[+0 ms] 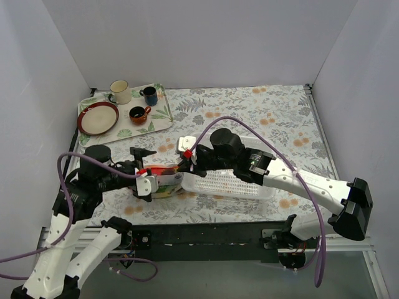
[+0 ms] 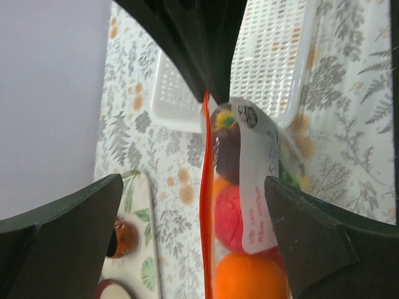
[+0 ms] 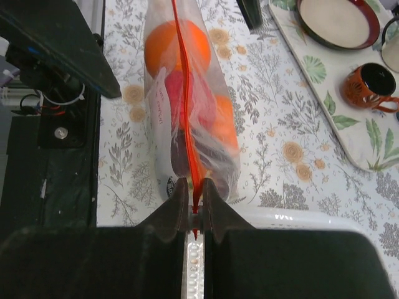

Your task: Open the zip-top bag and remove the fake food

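Floral-cloth table (image 1: 249,118) under everything. White mesh basket (image 1: 237,184) near middle, close to arm bases. Tray (image 1: 159,118) far left, holding plate (image 1: 98,118) and mugs (image 1: 138,114). Zip-top bag (image 3: 162,143) on cloth just left of basket, one end at basket corner, orange-red zipper strip uppermost. Right gripper (image 3: 194,202) pinched tight on strip at basket end. Left gripper (image 2: 192,179) fingers spread wide, bag between them. Fake food (image 3: 165,43) inside bag: orange, red, maroon pieces.

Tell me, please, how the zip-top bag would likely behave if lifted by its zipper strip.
Probably floppy: the zip-top bag is thin, creased film, so it would likely sag below the orange zipper strip that the right tool pinches. Probably bottom-heavy for a bag: the fake food fills it. The round, glossy pieces may shift or roll inside, swinging it.
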